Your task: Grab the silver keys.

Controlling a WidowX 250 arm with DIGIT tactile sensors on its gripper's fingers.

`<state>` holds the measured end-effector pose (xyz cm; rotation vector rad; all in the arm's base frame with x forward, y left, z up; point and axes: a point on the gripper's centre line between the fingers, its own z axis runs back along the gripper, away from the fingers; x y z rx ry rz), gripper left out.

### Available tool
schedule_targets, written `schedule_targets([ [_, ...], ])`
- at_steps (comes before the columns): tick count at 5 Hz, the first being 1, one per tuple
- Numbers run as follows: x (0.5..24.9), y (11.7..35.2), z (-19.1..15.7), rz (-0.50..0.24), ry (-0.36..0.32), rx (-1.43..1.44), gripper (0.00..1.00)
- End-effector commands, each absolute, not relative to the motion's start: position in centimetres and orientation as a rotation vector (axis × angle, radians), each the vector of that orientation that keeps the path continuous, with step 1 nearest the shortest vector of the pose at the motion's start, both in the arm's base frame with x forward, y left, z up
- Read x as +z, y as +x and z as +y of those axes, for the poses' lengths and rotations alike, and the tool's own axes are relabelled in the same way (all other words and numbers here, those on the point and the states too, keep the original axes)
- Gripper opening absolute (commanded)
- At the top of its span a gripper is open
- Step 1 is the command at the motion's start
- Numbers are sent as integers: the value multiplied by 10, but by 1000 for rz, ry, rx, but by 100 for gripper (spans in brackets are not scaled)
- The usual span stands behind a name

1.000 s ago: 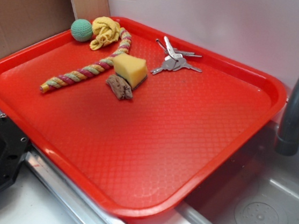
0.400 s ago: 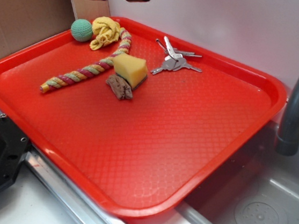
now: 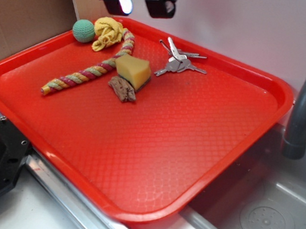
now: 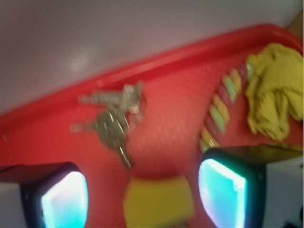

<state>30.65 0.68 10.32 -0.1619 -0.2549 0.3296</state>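
Exterior view shows the black gripper, jaws spread and empty, high over the red plastic tray's far edge; it should descend centred on the fanned silver metal keys lying near that edge, clear of the yellow sponge block.

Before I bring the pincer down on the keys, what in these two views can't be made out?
- Silver keys: wrist view motion-blurred; key count and ring unreadable.
- Keys' overlap: too small in the exterior view.
- Pincer: upper part cut by the exterior view's top edge; height above the red tray unclear.
- Yellow sponge: cut by the wrist view's bottom edge.
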Motion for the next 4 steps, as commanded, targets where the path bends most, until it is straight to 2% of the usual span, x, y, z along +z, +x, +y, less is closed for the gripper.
schedule_targets([
  [1, 87, 338, -7, -329, -263, 379, 100],
  [3, 55, 348, -10, -272, -184, 387, 100],
  [4, 44, 353, -9, -234, -158, 377, 93],
])
